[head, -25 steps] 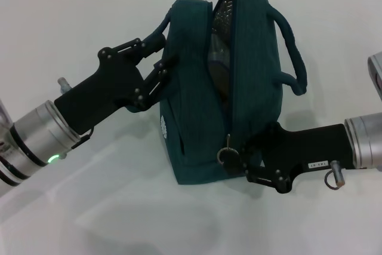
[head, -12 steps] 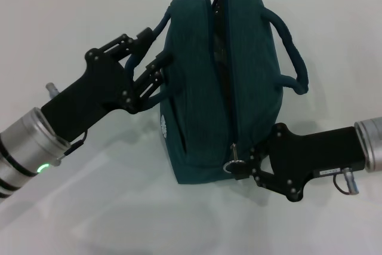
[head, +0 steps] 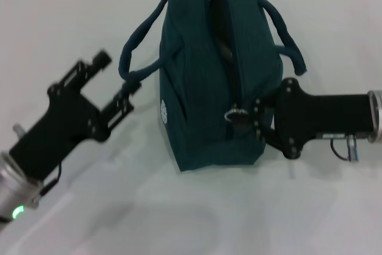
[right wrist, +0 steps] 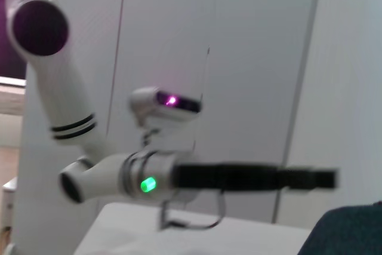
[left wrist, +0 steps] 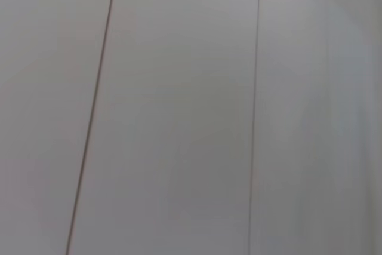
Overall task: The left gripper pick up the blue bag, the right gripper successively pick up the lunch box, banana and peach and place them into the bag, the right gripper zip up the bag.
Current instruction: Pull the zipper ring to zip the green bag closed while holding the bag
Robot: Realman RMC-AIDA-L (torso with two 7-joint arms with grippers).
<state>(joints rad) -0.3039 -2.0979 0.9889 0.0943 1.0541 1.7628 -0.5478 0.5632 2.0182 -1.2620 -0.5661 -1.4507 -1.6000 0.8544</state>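
Observation:
The blue bag [head: 200,88] rests on the white table, its top opening unzipped and gaping. My right gripper [head: 248,119] is at the bag's near end, shut on the metal ring zipper pull [head: 234,113]. Off to the bag's left, my left gripper [head: 118,73] stands open, the bag's left handle [head: 134,43] hanging free just off its fingertips. The right wrist view shows the left arm's green light [right wrist: 147,184] and a corner of the bag [right wrist: 349,231]. The lunch box, banana and peach are out of view.
White tabletop [head: 179,207] surrounds the bag on all sides. The bag's right handle [head: 289,34] arches above my right arm. The left wrist view shows only pale wall panels [left wrist: 179,117]. The left arm's wrist camera appears in the right wrist view.
My left gripper let go of the handle and drew back to the left. The bag settled upright and its opening stayed open. My right gripper moved farther up with the zipper pull.

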